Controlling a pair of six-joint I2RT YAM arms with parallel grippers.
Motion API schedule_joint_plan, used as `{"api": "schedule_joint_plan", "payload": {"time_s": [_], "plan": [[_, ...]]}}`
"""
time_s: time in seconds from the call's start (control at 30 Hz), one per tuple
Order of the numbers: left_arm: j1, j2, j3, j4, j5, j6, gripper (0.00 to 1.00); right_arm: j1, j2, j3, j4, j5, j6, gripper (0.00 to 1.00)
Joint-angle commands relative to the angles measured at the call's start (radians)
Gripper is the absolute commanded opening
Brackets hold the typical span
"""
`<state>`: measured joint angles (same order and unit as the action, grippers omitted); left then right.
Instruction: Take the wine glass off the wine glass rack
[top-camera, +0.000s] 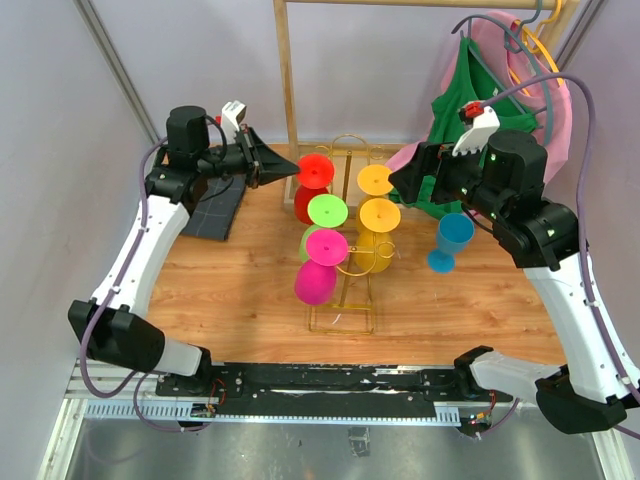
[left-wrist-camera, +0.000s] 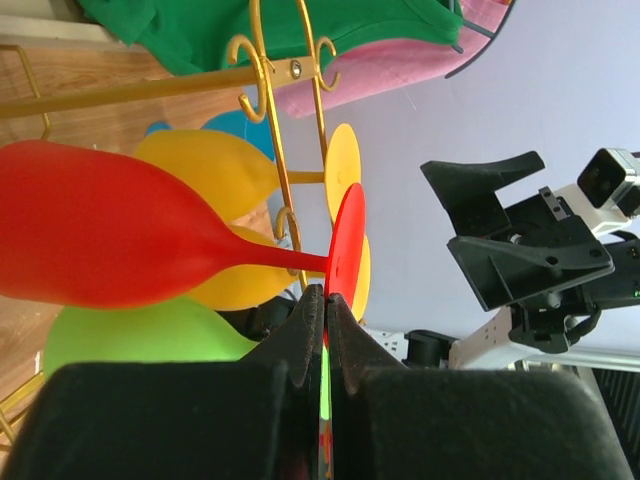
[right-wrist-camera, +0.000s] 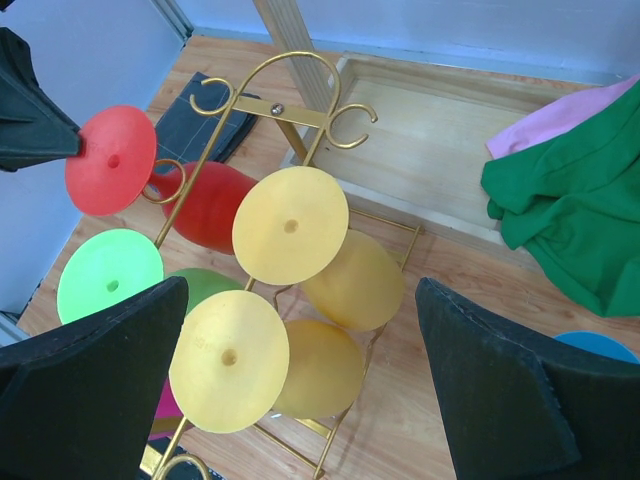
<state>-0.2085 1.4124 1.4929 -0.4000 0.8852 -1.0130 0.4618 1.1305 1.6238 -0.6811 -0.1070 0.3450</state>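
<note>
- Red wine glass (left-wrist-camera: 100, 240) hangs slanted on the far left part of the gold rack (right-wrist-camera: 290, 112). My left gripper (left-wrist-camera: 326, 305) is pinched onto the rim of its flat foot.
- It looks to me like light, stiff, opaque plastic, so I judge breakage unlikely. The foot is thin and smooth, though, and could slip or twist out of an edge pinch.
- I'd judge the stem just behind the foot a surer hold, if the wire leaves room.
- My right gripper (right-wrist-camera: 300, 300) is spread wide with nothing in it, facing the yellow glasses (right-wrist-camera: 290, 225) on the rack's right side.
- The small ring holding the red stem shows only partly behind the foot, and I cannot tell which way it opens.
- My left wrist view is about a quarter filled by the gripper's own body, which cuts off most of the green glass (left-wrist-camera: 150, 335) below.
- A blue glass (top-camera: 452, 238) sits on the bench (top-camera: 230, 290) right of the rack.
</note>
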Motion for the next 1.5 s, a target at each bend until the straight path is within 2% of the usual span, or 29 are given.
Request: {"api": "schedule_joint_plan", "payload": {"time_s": [0.0,0.23,0.43,0.53,0.63,0.8,0.9,0.97,1.1,1.17,1.47], "plan": [[0.011,-0.057,-0.028,0.004,0.032,0.002,0.00,0.011,-0.004,-0.013,0.003,0.006,-0.007,0.98],[0.063,-0.067,-0.053,0.011,0.048,0.006,0.00,0.011,-0.008,-0.017,0.002,0.004,-0.004,0.99],[0.198,-0.046,-0.052,0.047,0.127,0.038,0.00,0.011,-0.015,-0.015,0.002,0.003,-0.002,0.99],[0.263,-0.013,0.021,-0.007,0.171,0.138,0.00,0.011,-0.010,-0.008,0.003,-0.006,-0.004,0.99],[0.278,0.065,0.227,-0.177,0.181,0.354,0.00,0.011,0.002,0.003,0.003,-0.022,-0.007,0.99],[0.266,0.127,0.482,-0.195,0.183,0.591,0.00,0.011,0.042,0.052,0.001,-0.060,-0.010,0.99],[0.219,0.107,0.566,-0.230,0.144,0.819,0.00,0.011,0.065,0.092,-0.007,-0.073,-0.019,0.99],[0.153,0.049,0.544,-0.251,0.079,1.039,0.00,0.010,0.089,0.138,-0.038,-0.073,-0.041,0.99],[-0.075,-0.125,0.339,-0.254,-0.113,1.508,0.00,-0.002,0.145,0.261,-0.110,-0.082,-0.073,0.99],[-0.140,-0.188,0.255,-0.254,-0.174,1.683,0.00,-0.012,0.177,0.330,-0.137,-0.108,-0.075,0.99],[-0.160,-0.422,0.012,-0.280,-0.182,2.177,0.00,-0.021,0.345,0.595,-0.240,-0.283,-0.054,0.99]]}}
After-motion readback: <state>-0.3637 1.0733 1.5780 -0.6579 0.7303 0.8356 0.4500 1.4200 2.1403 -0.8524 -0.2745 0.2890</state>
